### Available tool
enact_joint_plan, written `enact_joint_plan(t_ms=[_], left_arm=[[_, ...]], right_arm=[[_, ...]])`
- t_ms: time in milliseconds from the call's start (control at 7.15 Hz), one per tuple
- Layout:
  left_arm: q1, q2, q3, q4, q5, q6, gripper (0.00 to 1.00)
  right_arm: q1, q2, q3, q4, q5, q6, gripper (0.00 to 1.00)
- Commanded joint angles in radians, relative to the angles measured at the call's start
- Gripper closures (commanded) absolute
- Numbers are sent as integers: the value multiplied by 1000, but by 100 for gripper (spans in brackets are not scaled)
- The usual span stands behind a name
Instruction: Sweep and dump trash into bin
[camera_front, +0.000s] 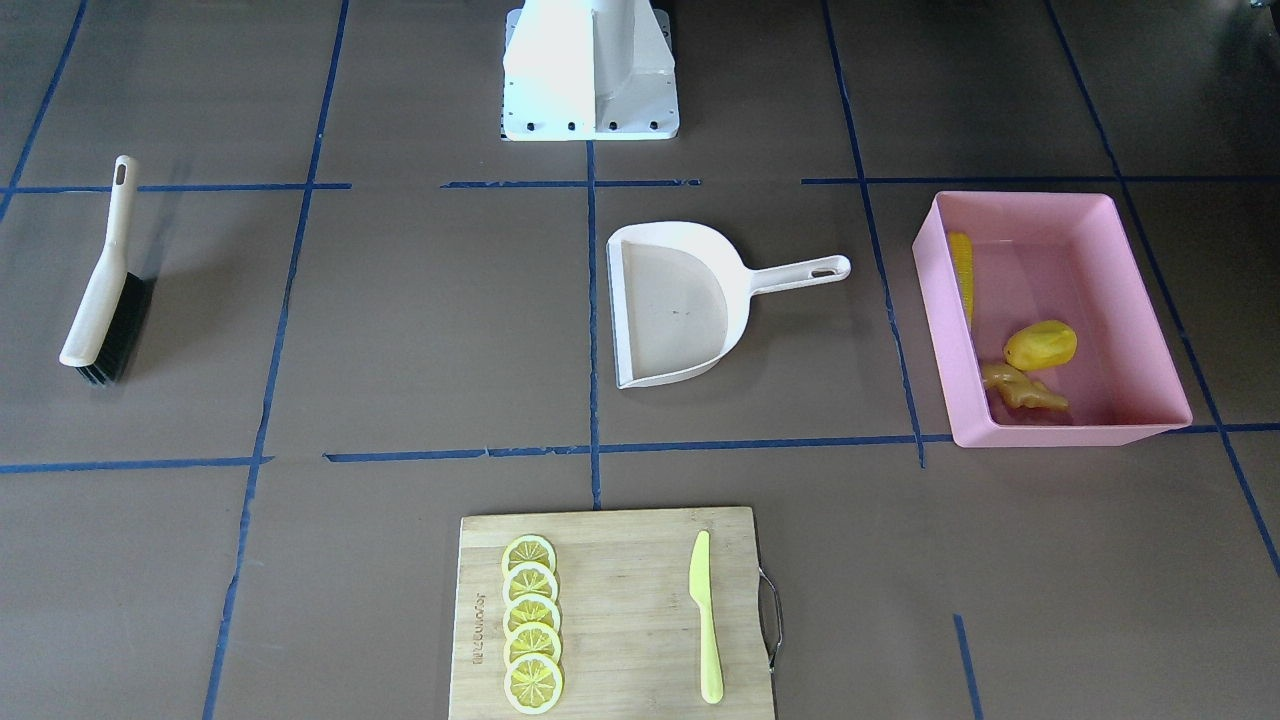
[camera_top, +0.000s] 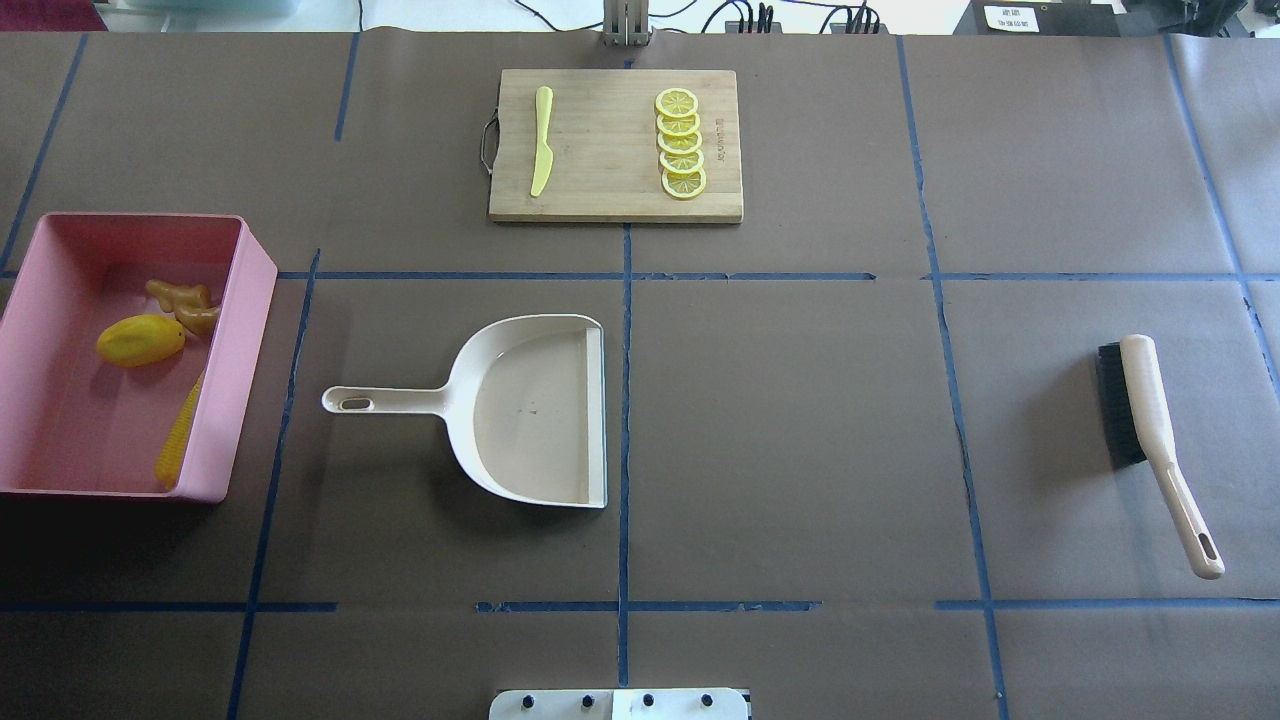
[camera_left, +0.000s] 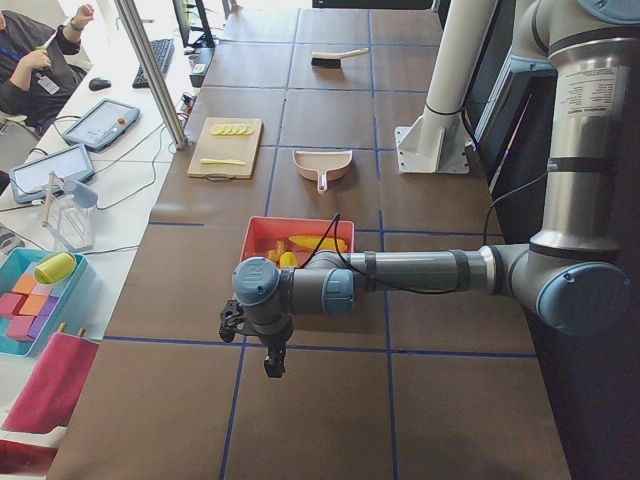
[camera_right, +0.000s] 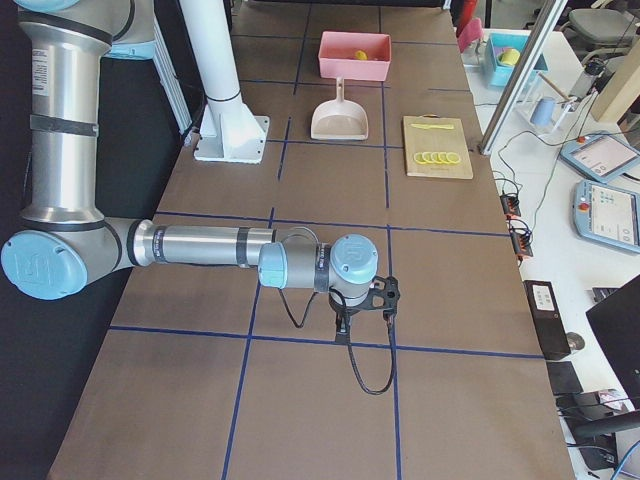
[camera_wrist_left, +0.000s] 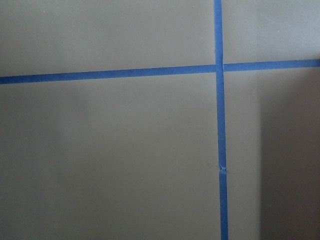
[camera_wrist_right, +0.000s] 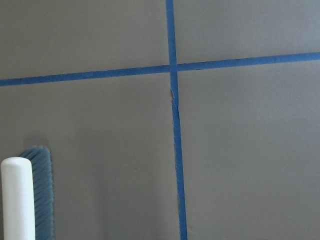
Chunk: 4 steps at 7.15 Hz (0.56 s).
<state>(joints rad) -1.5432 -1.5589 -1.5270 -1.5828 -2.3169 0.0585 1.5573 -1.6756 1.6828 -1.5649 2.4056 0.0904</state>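
Note:
The pink bin (camera_front: 1060, 434) (camera_top: 235, 370) stands on the robot's left side of the table. Inside it lies the trash: a corn cob (camera_front: 961, 275) (camera_top: 180, 440), a yellow oval fruit piece (camera_front: 1040, 344) (camera_top: 140, 340) and a ginger root (camera_front: 1020, 390) (camera_top: 185, 305). The beige dustpan (camera_front: 680, 310) (camera_top: 530, 410) rests empty at mid-table. A brush (camera_front: 100, 280) (camera_top: 1150, 440) lies on the robot's right side. My left gripper (camera_left: 272, 362) hangs over bare table, nearer than the bin in the exterior left view. My right gripper (camera_right: 343, 325) hangs over bare table too. Both are open.
A wooden cutting board (camera_front: 620, 600) (camera_top: 610, 150) at the far edge from the robot carries lemon slices (camera_front: 531, 622) and a green knife (camera_front: 705, 615). The robot's white base (camera_front: 590, 70) stands at the near edge. A person sits beyond the table (camera_left: 35, 70).

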Motion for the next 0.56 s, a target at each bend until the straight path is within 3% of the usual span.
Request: enact_joint_plan(t_ms=[0, 419], left_arm=[[0, -1, -1, 0, 1, -2, 0], [0, -6, -1, 0, 2, -3, 0]], right_arm=[[16, -1, 0, 0, -8, 0, 0], [26, 4, -2, 0, -6, 2, 0]])
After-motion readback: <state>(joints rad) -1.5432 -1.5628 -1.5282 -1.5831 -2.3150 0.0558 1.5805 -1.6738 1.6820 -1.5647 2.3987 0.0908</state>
